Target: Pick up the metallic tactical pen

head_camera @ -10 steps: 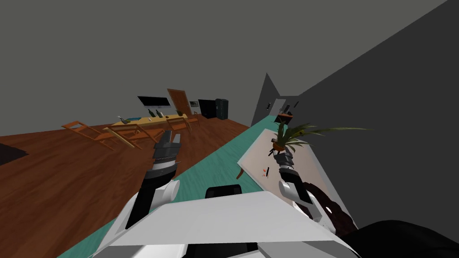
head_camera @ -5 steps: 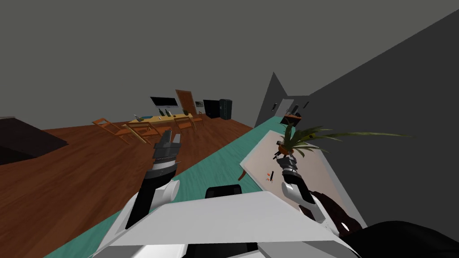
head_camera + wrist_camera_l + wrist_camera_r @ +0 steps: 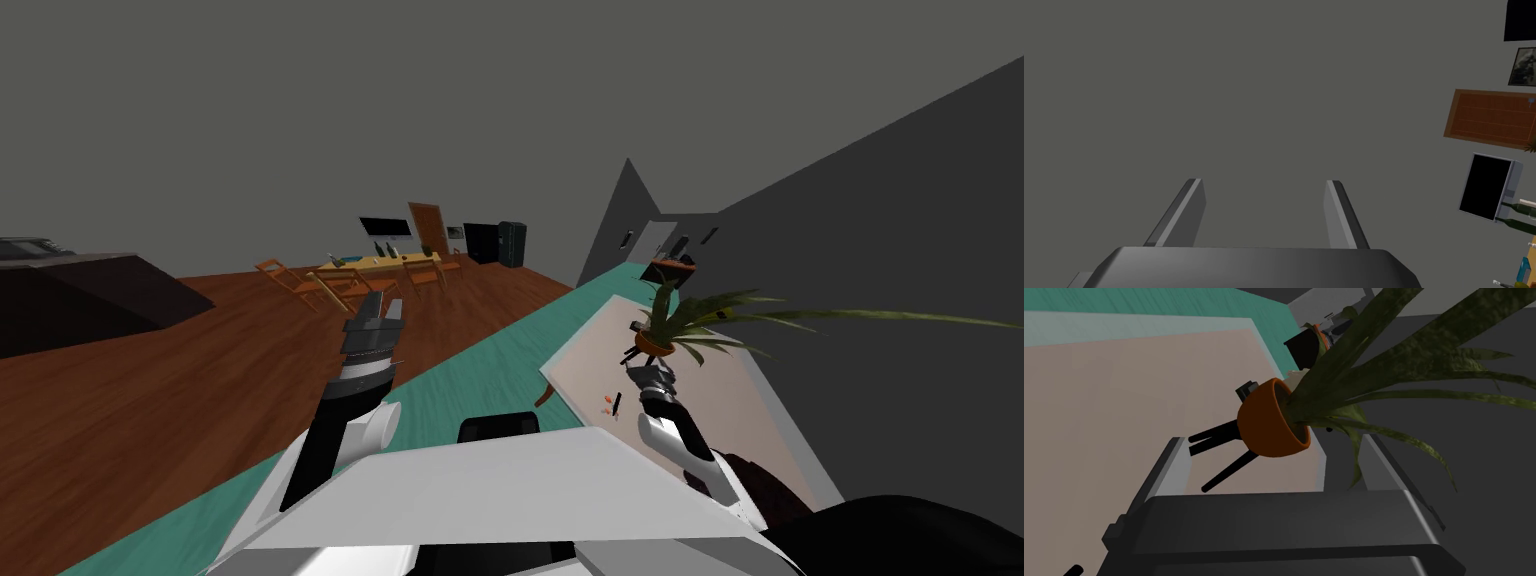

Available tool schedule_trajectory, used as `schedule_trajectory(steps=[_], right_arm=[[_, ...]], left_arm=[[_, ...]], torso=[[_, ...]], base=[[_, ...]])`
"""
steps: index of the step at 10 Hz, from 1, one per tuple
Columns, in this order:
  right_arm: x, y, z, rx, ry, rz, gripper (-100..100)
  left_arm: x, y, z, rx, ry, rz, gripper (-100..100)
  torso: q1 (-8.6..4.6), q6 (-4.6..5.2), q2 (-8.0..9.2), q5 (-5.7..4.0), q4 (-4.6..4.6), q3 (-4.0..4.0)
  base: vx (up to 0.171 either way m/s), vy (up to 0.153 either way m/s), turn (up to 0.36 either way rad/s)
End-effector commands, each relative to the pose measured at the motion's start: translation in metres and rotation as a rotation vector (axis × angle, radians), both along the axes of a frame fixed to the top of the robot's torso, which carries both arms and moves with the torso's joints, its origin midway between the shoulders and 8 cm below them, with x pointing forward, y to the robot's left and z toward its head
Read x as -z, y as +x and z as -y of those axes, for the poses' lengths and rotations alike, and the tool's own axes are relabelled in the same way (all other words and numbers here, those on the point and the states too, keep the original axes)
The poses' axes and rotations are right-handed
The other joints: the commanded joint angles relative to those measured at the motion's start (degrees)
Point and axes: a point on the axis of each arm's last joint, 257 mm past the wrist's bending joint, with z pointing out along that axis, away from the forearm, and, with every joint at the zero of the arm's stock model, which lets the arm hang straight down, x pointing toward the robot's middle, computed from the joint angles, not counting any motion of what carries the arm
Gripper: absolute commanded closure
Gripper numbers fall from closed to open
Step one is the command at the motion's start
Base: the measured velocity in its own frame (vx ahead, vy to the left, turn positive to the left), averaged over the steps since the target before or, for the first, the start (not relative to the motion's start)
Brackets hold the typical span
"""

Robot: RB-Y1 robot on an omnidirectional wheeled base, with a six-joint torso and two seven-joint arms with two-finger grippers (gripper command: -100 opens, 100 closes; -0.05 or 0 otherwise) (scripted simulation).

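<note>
The pen [image 3: 617, 403] is a short dark stick lying on a pale pinkish table [image 3: 720, 410], beside some small orange bits. My right gripper [image 3: 655, 375] hovers over the table just beyond the pen, towards a plant in an orange pot [image 3: 655, 343] on black legs. In the right wrist view the right gripper [image 3: 1271, 439] is open, and the orange pot [image 3: 1269, 423] stands just past its fingertips over the table top [image 3: 1099, 388]. My left gripper [image 3: 377, 312] is held up over the teal rug, and the left gripper [image 3: 1264, 182] is open and holds nothing.
A teal rug [image 3: 470, 370] runs along the table's left side, with wooden floor beyond. A dark grey wall closes the table's right side. A dark lumpy thing [image 3: 760, 480] lies at the table's near end. A dark block [image 3: 80, 300] stands far left, a dining table with chairs [image 3: 380, 266] far back.
The whole head view has shifted, so I have moved: the table and plant sit further right and lower, and a dark block has come in at the left. My right gripper is nearer the pen.
</note>
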Motion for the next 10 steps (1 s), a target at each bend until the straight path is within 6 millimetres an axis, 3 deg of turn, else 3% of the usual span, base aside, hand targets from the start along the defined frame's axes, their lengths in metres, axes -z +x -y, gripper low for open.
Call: schedule_trajectory(steps=[1, 4, 10], right_arm=[[0.013, -0.011, 0.008, 0.033, 0.057, -0.003, -100], [0.052, -0.043, 0.036, 0.147, 0.217, -0.003, -100], [0.122, -0.095, 0.059, 0.336, 0.487, -0.003, -100]], left_arm=[[0.000, 0.000, 0.000, 0.000, 0.000, 0.000, 0], [0.000, 0.000, 0.000, 0.000, 0.000, 0.000, 0], [0.000, 0.000, 0.000, 0.000, 0.000, 0.000, 0]], torso=[[0.00, 0.00, 0.00, 0.00, 0.00, 0.00], [0.00, 0.01, 0.01, 0.01, 0.00, 0.00], [-0.03, 0.03, 0.01, 0.00, 0.00, 0.01]], base=[[0.006, -0.005, 0.092], [0.005, -0.007, 0.118], [0.003, -0.013, 0.098]])
